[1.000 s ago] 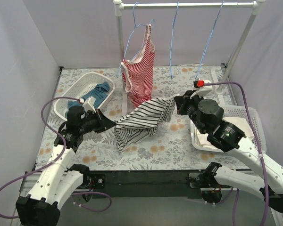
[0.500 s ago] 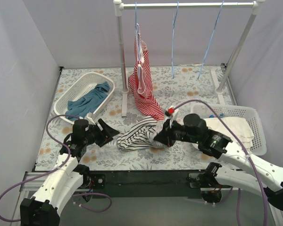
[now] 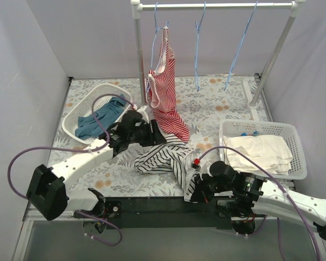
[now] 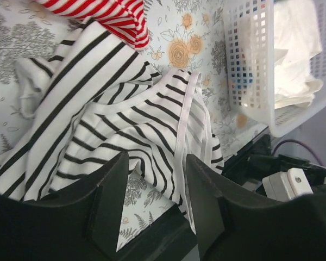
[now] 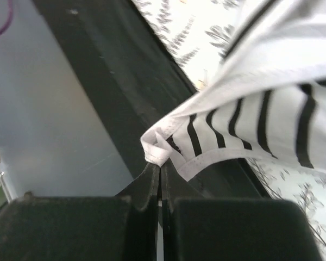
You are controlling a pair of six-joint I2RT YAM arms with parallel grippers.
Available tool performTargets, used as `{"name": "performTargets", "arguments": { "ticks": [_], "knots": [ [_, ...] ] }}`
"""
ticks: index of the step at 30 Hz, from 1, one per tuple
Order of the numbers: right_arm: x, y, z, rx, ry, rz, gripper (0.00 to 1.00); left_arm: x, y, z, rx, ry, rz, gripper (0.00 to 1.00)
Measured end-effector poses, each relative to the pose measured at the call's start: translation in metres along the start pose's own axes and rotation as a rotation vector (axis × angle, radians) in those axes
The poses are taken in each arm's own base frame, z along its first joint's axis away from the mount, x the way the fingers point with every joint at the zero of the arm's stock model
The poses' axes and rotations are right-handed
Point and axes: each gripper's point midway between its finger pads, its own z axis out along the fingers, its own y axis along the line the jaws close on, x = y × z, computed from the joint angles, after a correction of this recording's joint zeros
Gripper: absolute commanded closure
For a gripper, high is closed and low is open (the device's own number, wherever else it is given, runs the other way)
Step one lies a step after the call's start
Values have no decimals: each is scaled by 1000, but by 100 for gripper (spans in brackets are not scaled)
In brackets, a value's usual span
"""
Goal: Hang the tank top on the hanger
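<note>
Tank top: I see the tank top point(image 3: 162, 157) heaped on the flowered table point(image 3: 223, 103), near the middle, with one end trailing over the near edge.
Right gripper: my right gripper point(image 3: 192, 187) sits low at the near edge, jaws together on a hem corner of the stripes. The wrist view shows that corner pinched at the very tips.
Left gripper: my left gripper point(image 3: 155, 136) hovers over the far side of the heap, jaws apart with nothing between them.
Change: a second ago the top was stretched in the air between both grippers. Half a second ago it had dropped to the table and the left gripper had let go. Since then the right has dragged its end nearward, and the left arm has swung in over the cloth.
Neighbour: the red-and-white top point(image 3: 165, 92) hangs at the left of the rail point(image 3: 223, 5), its hem just beside the heap.
Hanger: the hanger point(image 3: 196, 60) I would use, in the middle of the rail, is bare and well apart from the cloth.
Meaning: I read this as a lost spread. I judge I need a fresh left pinch on a strap or armhole before lifting toward the rail.
</note>
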Motion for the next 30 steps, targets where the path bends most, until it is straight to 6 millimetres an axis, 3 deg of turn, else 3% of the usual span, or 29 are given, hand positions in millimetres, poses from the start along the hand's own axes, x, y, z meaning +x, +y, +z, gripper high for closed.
{"name": "performTargets", "arguments": {
  "ticks": [4, 11, 16, 21, 27, 30],
  "knots": [
    [12, -19, 0, 85, -8, 92, 99, 24, -26, 33, -45, 70, 139, 54],
    [15, -37, -7, 167, -102, 219, 99, 39, -56, 101, -119, 103, 322, 54],
    [13, -44, -12, 203, -150, 277, 99, 61, -50, 137, -164, 164, 387, 54],
    [10, -48, -14, 225, -182, 303, 99, 80, -38, 157, -202, 220, 428, 54],
    [9, -54, -15, 257, -194, 315, 99, 89, -32, 166, -237, 222, 460, 95],
    [9, -59, -16, 288, -196, 317, 99, 88, -33, 166, -248, 198, 470, 100]
  ]
}}
